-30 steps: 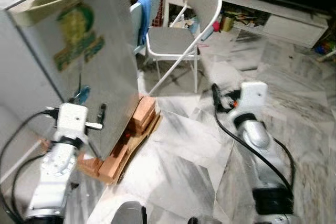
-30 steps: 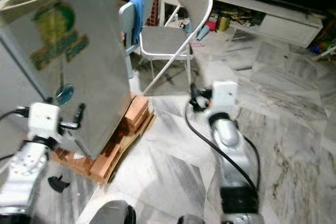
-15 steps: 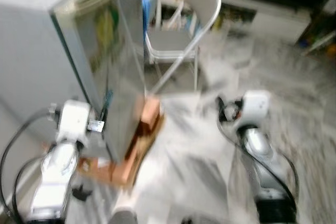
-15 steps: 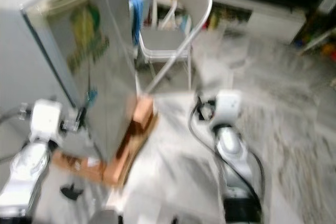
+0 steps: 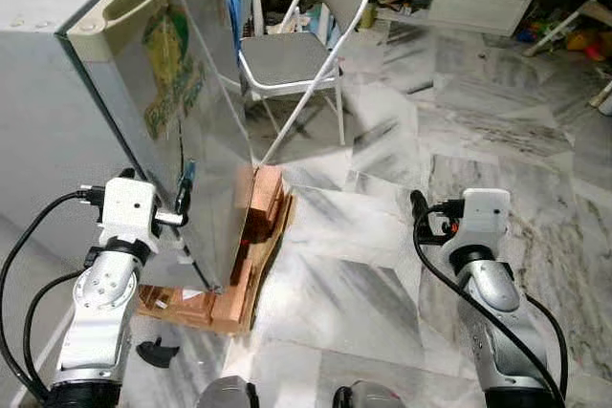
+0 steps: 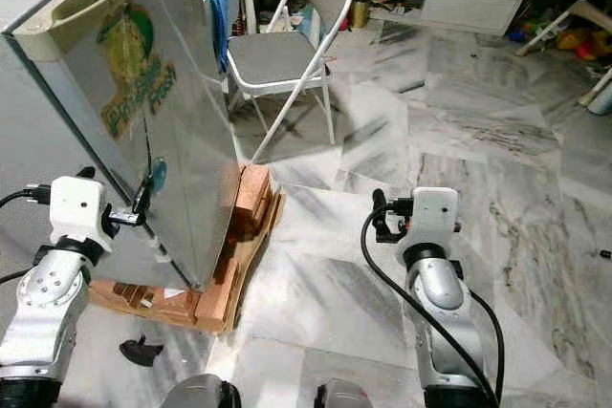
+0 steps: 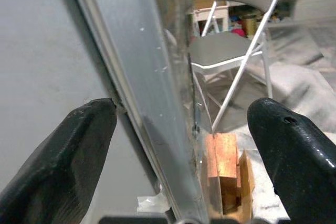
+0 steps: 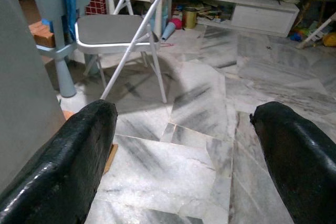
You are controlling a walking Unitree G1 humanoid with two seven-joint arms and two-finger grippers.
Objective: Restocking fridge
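A small silver fridge (image 5: 96,93) stands on bricks and a wooden pallet (image 5: 251,255). Its door (image 5: 196,131) carries a green and yellow sticker. My left gripper (image 5: 180,209) is at the lower part of the door's free edge. In the left wrist view the door edge (image 7: 157,93) runs between the open fingers (image 7: 73,150) of my left gripper (image 7: 181,111); I cannot tell whether they touch it. My right gripper (image 5: 421,219) is open over the marble floor to the right of the fridge, holding nothing, and my right gripper (image 8: 184,114) points toward the low white cabinet.
A grey folding chair (image 5: 306,45) stands behind the fridge's door side, with a small blue chair draped in blue cloth (image 6: 218,7) beside it. A low white cabinet (image 5: 459,2) runs along the back. A small black piece (image 5: 158,353) lies on the floor by the pallet.
The whole picture has shifted after a blurred moment, so the camera has moved. My left gripper now sits at the door's edge rather than before the door's face. The right gripper still holds nothing.
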